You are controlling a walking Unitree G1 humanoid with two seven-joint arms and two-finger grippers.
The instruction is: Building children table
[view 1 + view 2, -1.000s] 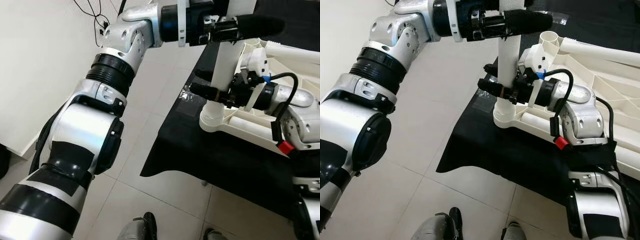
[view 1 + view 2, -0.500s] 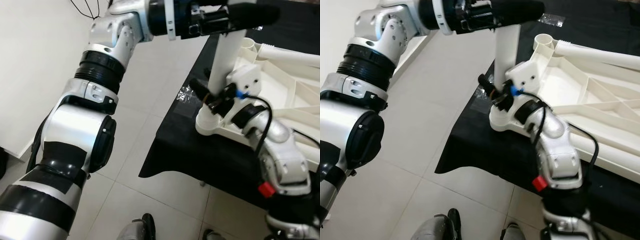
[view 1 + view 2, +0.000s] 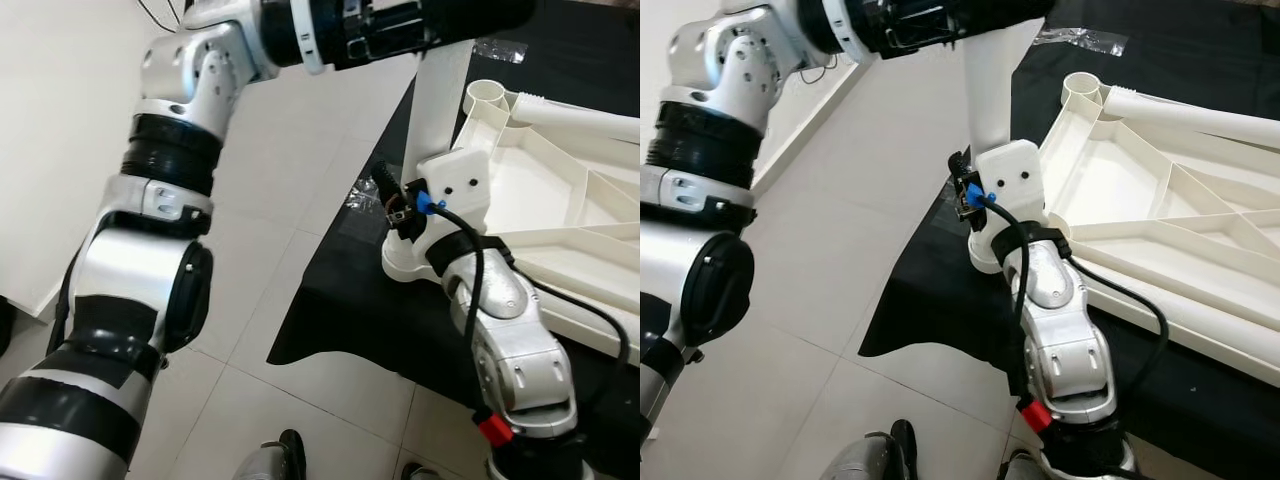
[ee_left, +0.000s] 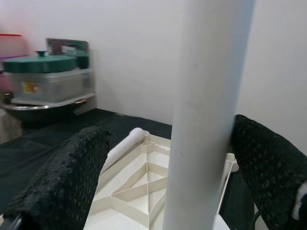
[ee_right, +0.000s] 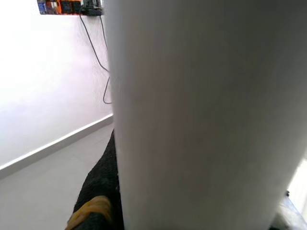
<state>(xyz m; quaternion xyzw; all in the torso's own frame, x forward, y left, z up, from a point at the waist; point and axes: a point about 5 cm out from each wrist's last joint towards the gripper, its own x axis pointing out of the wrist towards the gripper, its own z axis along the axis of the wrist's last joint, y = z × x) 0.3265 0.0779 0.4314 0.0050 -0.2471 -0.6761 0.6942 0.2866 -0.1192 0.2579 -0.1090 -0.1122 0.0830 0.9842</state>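
Observation:
A white table top [image 3: 540,200] lies upside down on a black cloth. A white table leg [image 3: 440,110] stands upright in its near corner socket [image 3: 400,265]. My left gripper [image 3: 490,15] reaches across the leg's upper end. In the left wrist view the leg [image 4: 206,120] touches one black finger [image 4: 268,167], while the other finger [image 4: 62,177] stands apart from it, so this gripper is open. My right gripper [image 3: 398,200] holds the leg just above the socket. In the right wrist view one finger [image 5: 96,201] presses against the leg [image 5: 201,115].
The black cloth [image 3: 340,310] ends at an edge near me, with tiled floor [image 3: 280,180] and a white wall [image 3: 60,120] to the left. A second white leg [image 3: 580,110] lies on the table top. A green-lidded container [image 4: 48,76] stands behind.
My right wrist has swung around the leg's base, from the right side to the near side, with its forearm now rising from below. The left gripper stays at the leg's top. The camera has shifted.

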